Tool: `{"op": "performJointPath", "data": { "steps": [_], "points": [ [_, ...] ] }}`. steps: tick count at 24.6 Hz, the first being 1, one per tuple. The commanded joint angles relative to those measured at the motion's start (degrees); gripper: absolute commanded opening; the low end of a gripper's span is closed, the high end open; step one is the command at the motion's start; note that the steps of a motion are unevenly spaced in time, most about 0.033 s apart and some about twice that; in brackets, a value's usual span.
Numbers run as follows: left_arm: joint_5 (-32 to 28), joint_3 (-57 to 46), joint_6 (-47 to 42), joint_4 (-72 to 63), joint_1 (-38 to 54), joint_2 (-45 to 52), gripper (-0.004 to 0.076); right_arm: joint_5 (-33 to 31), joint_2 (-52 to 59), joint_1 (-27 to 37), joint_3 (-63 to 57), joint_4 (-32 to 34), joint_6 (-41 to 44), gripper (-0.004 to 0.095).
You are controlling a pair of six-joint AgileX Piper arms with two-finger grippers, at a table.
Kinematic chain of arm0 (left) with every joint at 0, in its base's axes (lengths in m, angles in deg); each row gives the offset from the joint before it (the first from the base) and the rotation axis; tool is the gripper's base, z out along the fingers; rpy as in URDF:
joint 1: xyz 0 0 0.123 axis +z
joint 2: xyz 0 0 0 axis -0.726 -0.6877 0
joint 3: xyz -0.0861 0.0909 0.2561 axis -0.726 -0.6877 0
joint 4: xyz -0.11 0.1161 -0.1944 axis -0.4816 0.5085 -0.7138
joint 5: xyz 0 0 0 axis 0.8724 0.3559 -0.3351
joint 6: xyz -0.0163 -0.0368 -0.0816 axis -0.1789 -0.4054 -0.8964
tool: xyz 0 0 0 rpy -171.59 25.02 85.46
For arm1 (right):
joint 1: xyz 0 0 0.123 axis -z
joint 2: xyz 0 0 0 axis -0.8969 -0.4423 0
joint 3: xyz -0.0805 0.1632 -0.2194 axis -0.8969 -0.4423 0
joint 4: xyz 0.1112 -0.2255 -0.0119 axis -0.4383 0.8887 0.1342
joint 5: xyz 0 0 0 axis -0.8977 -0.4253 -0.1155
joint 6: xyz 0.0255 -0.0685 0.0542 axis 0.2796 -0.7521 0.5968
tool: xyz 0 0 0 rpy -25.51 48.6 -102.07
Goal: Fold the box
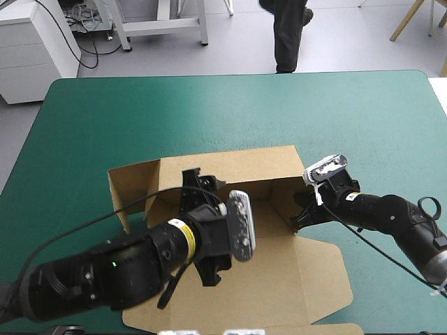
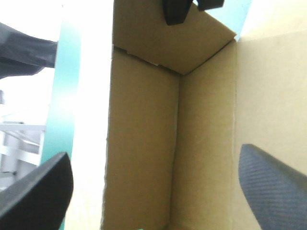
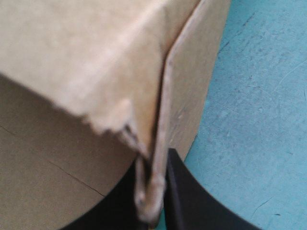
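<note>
The brown cardboard box [image 1: 230, 167], walls partly raised, was set mid-table on the teal-green cover [image 1: 230, 105]. Its right wall was pinched by the right gripper [image 1: 299, 218], apparently for steadying; the left gripper [image 2: 153, 153] was moving spread above the box.

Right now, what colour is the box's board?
Brown, plain and unpatterned; the box shows best in the high view.
</note>
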Motion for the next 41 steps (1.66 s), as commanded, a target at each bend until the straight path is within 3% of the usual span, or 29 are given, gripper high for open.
{"op": "performJointPath", "data": {
  "steps": [1, 8, 10, 14, 15, 20, 25, 30, 35, 41],
  "points": [
    [2.7, 9.9, 3.5, -8.7, 6.6, 1.7, 0.0654, 0.8, 0.8, -0.1, 1.5, -2.1, -0.2, -0.0019],
    [7.2, 20.9, 4.3, -16.9, 25.3, 1.7, 0.0426, 1.1, 0.8, -0.1, 1.5, -2.0, -0.2, -0.0019],
    [7.2, 21.0, 4.3, -15.9, 29.4, 1.7, 0.0314, 1.1, 0.8, -0.1, 1.5, -1.6, -0.2, -0.0019],
    [7.0, 21.0, 4.3, -15.6, 35.5, 1.7, 0.0011, 1.2, 0.8, -0.1, 1.5, -1.6, -0.2, -0.0019],
    [7.0, 21.0, 4.3, -15.5, 36.9, 1.7, -0.0006, 1.2, 0.8, -0.1, 1.5, -1.4, -0.2, -0.0019],
    [7.6, 21.0, 4.4, -18.2, 46.2, 2.4, -0.0006, 1.2, 0.8, -0.1, 1.6, 0.1, 0.2, -0.0019],
    [4.3, 18.5, 11.3, -33.2, 61.7, 2.7, -0.0006, 1.2, 1.5, -0.1, 4.1, 4.0, 2.9, -0.0019],
    [-3.9, 6.5, 12.8, -40.0, 78.0, 5.0, -0.0006, -0.9, 3.0, -0.1, 9.1, 21.5, 19.6, -0.002],
    [-6.2, -3.1, 13.2, -43.2, 86.0, 10.6, -0.0006, -15.2, 1.4, -0.1, 21.5, 26.1, 31.8, -0.0019],
    [-7.7, -3.7, 13.2, -43.7, 86.5, 12.0, -0.0006, -30.1, -7.2, -0.1, 33.3, 28.5, 34.3, -0.0019]
  ]
}}
